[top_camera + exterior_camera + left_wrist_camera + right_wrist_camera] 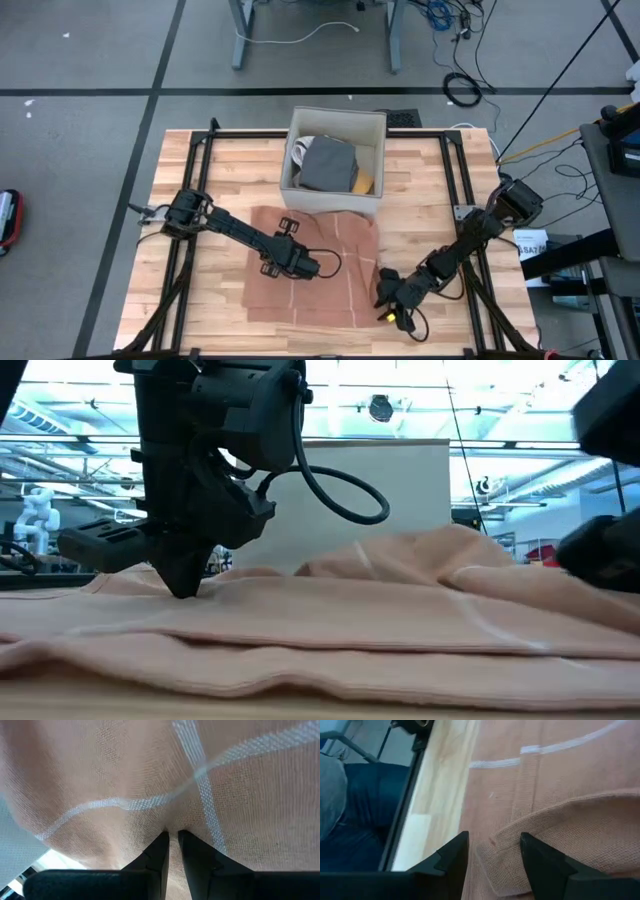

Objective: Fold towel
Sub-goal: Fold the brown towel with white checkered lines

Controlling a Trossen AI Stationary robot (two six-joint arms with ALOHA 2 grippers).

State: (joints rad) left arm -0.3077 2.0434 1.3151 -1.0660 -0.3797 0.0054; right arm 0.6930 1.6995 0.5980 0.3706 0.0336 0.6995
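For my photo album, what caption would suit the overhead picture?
Two robot arms work a pink towel on a wooden table, with a white box of cloths behind.

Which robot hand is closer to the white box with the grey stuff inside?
Left. The left end effector is resting on the towel near its middle, just in front of the white box. The right end effector sits open at the towel's front right corner, farther away.

Apart from a few characters on a white label at the right of the overhead view, no text, label, brand, number or sign can be read anywhere in these views.
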